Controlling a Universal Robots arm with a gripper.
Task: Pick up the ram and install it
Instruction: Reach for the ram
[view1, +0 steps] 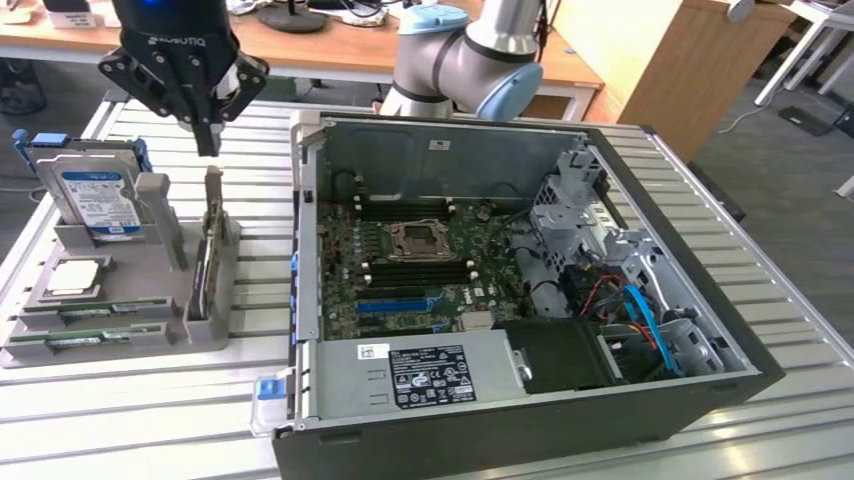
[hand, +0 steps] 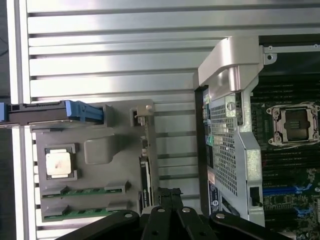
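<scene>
The ram (view1: 202, 272) is two thin green sticks standing on their long edges in slots of the grey holder (view1: 134, 335) at the exterior view's left. They appear edge-on in the wrist view (hand: 145, 176). My gripper (view1: 207, 143) hangs shut above the far end of the holder's dark upright card, clear of it, with nothing between its fingers. Its black fingertips (hand: 170, 194) meet high up near that card. The two green sticks (view1: 83, 313) stand on edge in the holder's front slots (hand: 84, 191).
The holder also carries a blue-labelled hard drive (view1: 102, 203) and a square silver CPU (view1: 75, 277). To the right stands the open computer case (view1: 667, 400), with its motherboard, CPU socket (view1: 416, 238) and dark memory slots (view1: 416, 270). Everything rests on a ribbed aluminium table (view1: 134, 430).
</scene>
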